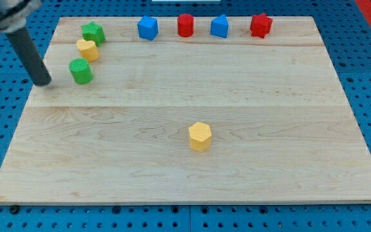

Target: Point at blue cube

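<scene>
Wooden board [172, 174] holds blue cube [147, 28], my tip [42, 82].

I find no text, label, brand, number or sign that can be read anywhere in this view. The wooden board [185, 161] shows only its grain, the coloured blocks on it have plain faces, and my rod carries no marking that I can make out.
</scene>
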